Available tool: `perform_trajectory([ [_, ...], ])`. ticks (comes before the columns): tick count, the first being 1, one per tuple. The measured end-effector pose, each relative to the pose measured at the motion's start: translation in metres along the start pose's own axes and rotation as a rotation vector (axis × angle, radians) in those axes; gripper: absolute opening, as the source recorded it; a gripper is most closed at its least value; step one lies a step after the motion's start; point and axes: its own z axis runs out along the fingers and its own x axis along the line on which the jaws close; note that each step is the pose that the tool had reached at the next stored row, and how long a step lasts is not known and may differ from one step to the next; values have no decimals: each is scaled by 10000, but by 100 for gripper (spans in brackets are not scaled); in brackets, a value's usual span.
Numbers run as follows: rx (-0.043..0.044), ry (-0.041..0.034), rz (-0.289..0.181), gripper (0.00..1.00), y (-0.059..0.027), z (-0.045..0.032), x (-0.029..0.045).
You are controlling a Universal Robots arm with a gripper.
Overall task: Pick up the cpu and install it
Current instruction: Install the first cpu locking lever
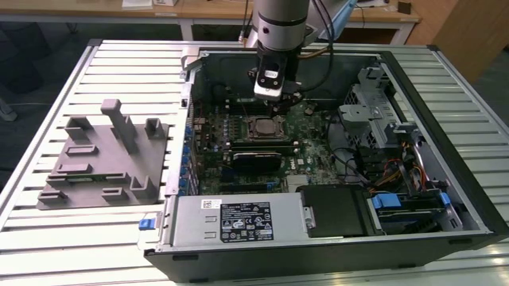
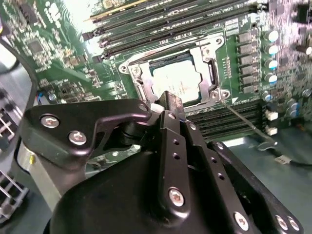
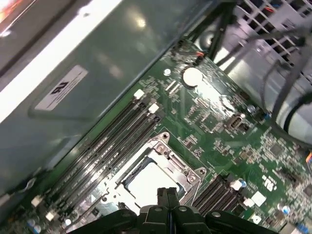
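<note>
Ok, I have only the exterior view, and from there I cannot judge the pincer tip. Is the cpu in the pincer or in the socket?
Observer: In the socket. In both wrist views the cpu lies flat inside the metal frame, silvery top up.
Operator: And is the pincer open?
Observer: No. In the first wrist view the pincer is shut, with nothing between its fingers.
Operator: Does it touch the cpu?
Observer: I cannot tell. In the second wrist view its tip overlaps the cpu's edge.
</note>
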Motion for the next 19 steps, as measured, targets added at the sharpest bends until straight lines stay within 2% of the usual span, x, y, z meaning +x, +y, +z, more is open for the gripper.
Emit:
perform_trajectory([
  [12,-31,67,-2087,11,-3,4,3],
  [19,-34,71,-2238,11,-26,5,24],
])
